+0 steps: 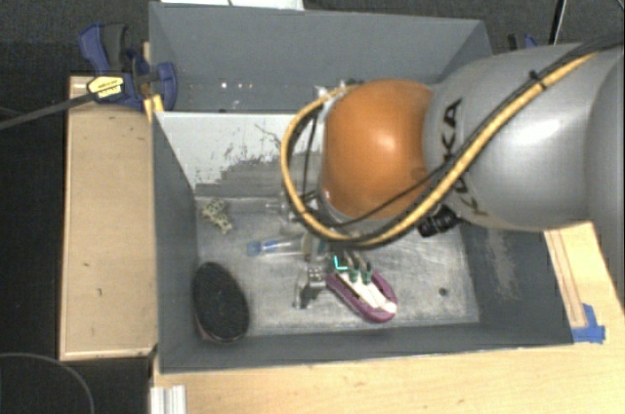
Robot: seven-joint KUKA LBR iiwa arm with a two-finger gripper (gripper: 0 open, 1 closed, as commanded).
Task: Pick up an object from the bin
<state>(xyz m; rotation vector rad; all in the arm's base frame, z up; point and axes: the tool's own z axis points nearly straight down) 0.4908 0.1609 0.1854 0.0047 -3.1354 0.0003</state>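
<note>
Grey metal bin (176, 236), sparsely strewn: the fingers (312, 291) hang low over the near middle of its floor, just to the view's left of a purple and white oblong thing (369, 299) that lies slanted there. I cannot tell whether they touch it. Nor can I tell whether the fingers are spread or pressed together, as the orange wrist cover (376, 158) hides their upper part, and nothing shows between them. A blue and clear stick (266, 248) lies just behind, a black oval pad (220, 302) well apart by the left wall, and 1 small speckled scrap (217, 215) farther back.

To do this step well, I judge the wrist should ease toward the view's right until the oblong thing's narrow width sits centred in the gap. It should close across the thing rather than along it, and gently, since a rounded body may skid on bare metal.

The arm (527, 148) reaches in from the right, bent steeply down, its wrist near vertical over the bin's middle
</note>
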